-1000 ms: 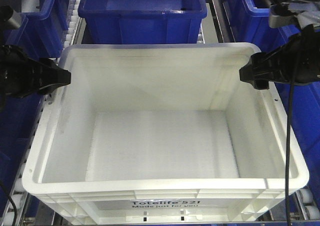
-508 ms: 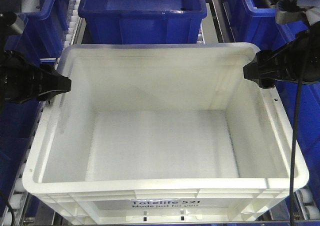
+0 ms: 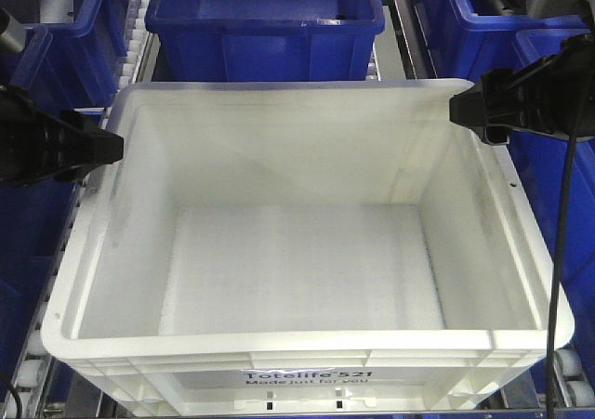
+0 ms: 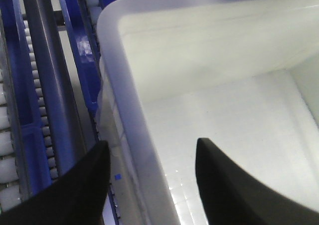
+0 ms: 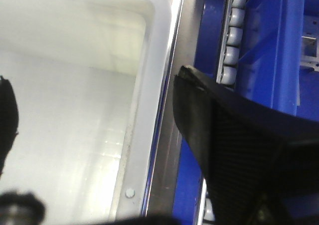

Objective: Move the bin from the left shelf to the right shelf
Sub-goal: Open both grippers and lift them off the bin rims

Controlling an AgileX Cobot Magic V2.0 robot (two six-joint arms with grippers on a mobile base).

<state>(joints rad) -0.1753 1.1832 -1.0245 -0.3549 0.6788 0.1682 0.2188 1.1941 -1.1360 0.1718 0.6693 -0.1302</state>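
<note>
- On the roller shelf, dead centre, the white bin [image 3: 307, 252] sits empty, dark blue bins [image 3: 265, 19] behind and beside it.
- Left gripper [image 4: 149, 160] is spread wide, straddling the bin's left rim, gripping nothing.
- Right gripper [image 5: 89, 100] likewise gapes across the right rim, unclamped.
- Looks like the release step: both open claws are backing off their rims, leaving the bin where it stands.

Spread tool [image 5: 89, 110] astride bin [image 5: 149, 85] rim
</note>
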